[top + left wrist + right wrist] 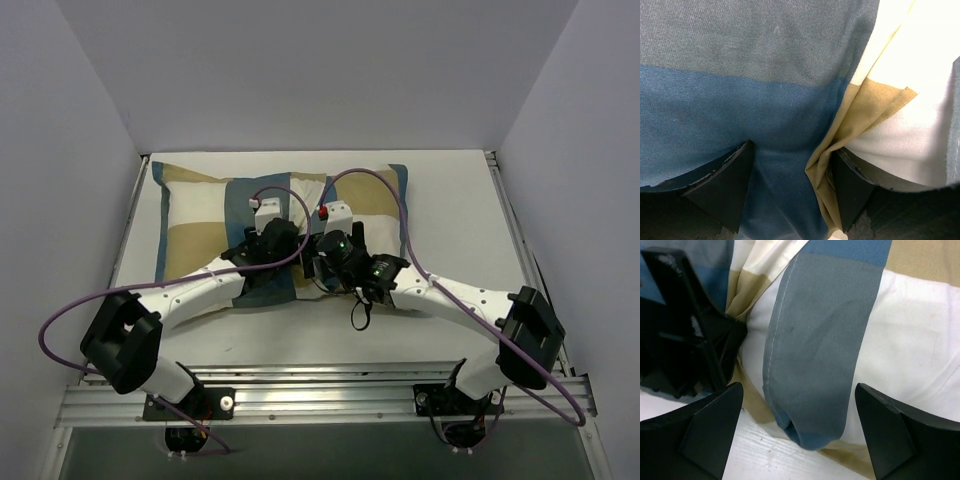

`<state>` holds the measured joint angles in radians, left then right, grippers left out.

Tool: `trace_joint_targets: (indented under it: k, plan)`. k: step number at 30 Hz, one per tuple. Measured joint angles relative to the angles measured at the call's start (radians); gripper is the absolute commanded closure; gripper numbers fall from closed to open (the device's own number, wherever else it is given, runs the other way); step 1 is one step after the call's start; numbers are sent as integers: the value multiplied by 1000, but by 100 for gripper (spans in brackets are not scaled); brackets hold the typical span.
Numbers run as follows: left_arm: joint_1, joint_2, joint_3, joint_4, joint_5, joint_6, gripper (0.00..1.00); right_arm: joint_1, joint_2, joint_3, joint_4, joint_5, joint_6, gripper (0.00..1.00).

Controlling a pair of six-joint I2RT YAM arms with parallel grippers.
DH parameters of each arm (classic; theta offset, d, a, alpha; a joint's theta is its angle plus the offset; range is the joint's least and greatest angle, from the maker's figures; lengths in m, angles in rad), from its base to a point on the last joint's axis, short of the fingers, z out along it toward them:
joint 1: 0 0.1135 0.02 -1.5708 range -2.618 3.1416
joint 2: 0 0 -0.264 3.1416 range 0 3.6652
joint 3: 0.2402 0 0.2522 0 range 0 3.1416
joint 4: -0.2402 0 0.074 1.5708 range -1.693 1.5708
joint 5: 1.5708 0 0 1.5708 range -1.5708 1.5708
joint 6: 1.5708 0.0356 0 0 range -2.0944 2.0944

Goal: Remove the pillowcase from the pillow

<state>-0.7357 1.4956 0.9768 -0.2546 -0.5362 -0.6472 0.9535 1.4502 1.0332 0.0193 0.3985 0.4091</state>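
While our left fingers point(727, 182) are part open around a pillowcase point(200, 215) fold and our right fingers point(705, 427) stand apart around its hem point(812, 345), a one-handed pull could drag everything off the counter point(330, 345).

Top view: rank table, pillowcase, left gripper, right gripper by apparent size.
1. table, largest.
2. pillowcase, covering roughly half the tabletop.
3. left gripper and right gripper: they look about alike and sit nearer the camera than the fabric, so I am not ranking one over the other.
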Motion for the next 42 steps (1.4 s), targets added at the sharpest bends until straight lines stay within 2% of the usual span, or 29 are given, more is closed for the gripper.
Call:
trace_joint_targets:
  k: [5,8,9,11,12,15,22,26,33,34,36,38,40,42]
  plan:
    - [5,-3,-9,14,10,-5,30,-5,69,4,26,54,-11,14]
    - [11,-6,-18,26,21,-8,30,-18,134,4,39,91,-10,25]
    - [14,-6,-23,31,25,-12,30,-25,150,3,45,100,-6,36]
    - [20,-6,-30,45,36,-23,30,-46,169,-2,56,114,8,49]
    - [23,-6,-34,55,45,-28,31,-57,171,-8,63,116,17,61]
    - [26,-6,-44,93,84,-50,31,-96,154,-31,90,104,51,73]
    - [32,10,-61,172,170,-100,34,-227,-20,-132,64,11,88,74]
    - [72,14,-76,172,185,-113,34,-373,-112,-190,23,-8,89,72]
    - [78,12,-82,185,238,-131,35,-482,-119,-235,38,-125,93,74]
    - [79,10,-83,185,243,-134,35,-497,-119,-235,39,-136,100,73]
    - [79,-4,-92,189,261,-138,35,-542,-120,-242,40,-172,121,64]
    - [79,-28,-108,190,280,-144,35,-587,-125,-257,48,-207,137,61]
    - [79,-57,-127,190,303,-147,35,-621,-136,-278,60,-260,143,62]
    - [79,-87,-145,188,318,-145,35,-640,-146,-301,93,-318,135,68]
